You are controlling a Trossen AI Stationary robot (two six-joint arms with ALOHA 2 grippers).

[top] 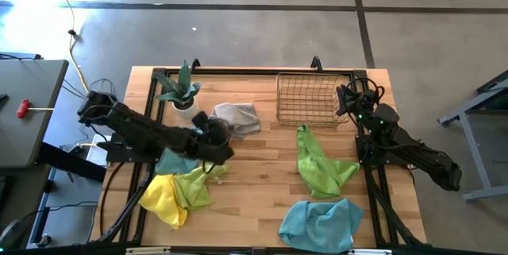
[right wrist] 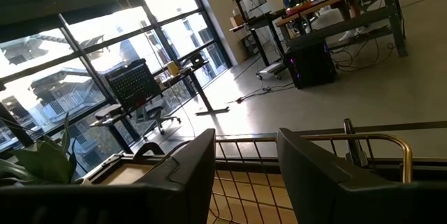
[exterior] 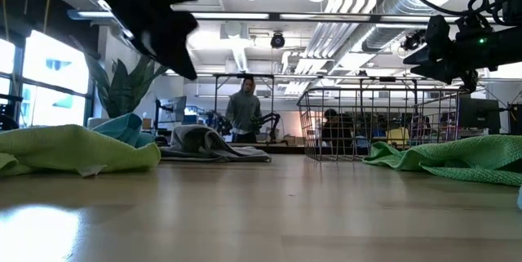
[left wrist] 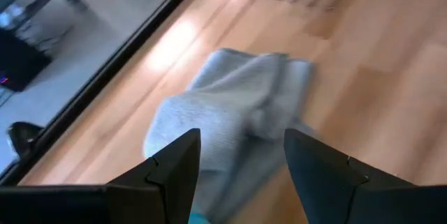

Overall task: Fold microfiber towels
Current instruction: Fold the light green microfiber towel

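A crumpled grey towel (top: pixel 236 117) lies flat on the wooden table (top: pixel 262 183) at the far middle, also seen as the grey towel (left wrist: pixel 237 105). My left gripper (top: pixel 216 133) hangs open above its near left side, raised off the table, as the left gripper (left wrist: pixel 241 161) shows with nothing between its fingers. A lime green towel (top: pixel 321 164), a light blue towel (top: pixel 321 223), and a yellow towel (top: pixel 163 199), a lime green one (top: pixel 197 182) and a blue one (top: pixel 175 162) heaped at the near left, lie loose. My right gripper (top: pixel 347 100) waits open at the far right.
A wire basket (top: pixel 313 100) stands at the far right, beside my right gripper (right wrist: pixel 244 161). A potted plant (top: pixel 181 90) stands at the far left, close to the grey towel. A person (exterior: pixel 245 108) stands in the room beyond the table. Bare wood shows in the table's middle.
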